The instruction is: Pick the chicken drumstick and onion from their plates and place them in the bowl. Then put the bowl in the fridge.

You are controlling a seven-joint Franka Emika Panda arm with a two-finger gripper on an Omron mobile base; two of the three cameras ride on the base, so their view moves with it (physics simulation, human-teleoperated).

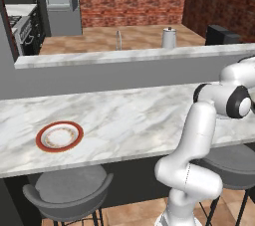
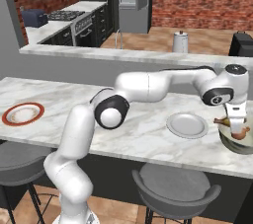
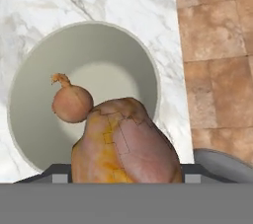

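The jaws grip the golden-brown lumpy chicken drumstick (image 3: pixel 126 144) directly above the deep pale cream bowl (image 3: pixel 29 90), where the small round brown onion (image 3: pixel 72 103) already lies just beside it.

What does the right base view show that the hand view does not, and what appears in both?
Right base view alone: the red-rimmed plate at the counter's left end, a plain grey plate beside the bowl, the white arm stretching across, and the kettle behind.

Hand view alone: a close view of the bowl's inside, with the onion lying in it.

Both: the bowl at the marble counter's right end, and the chicken drumstick in the end effector above it.
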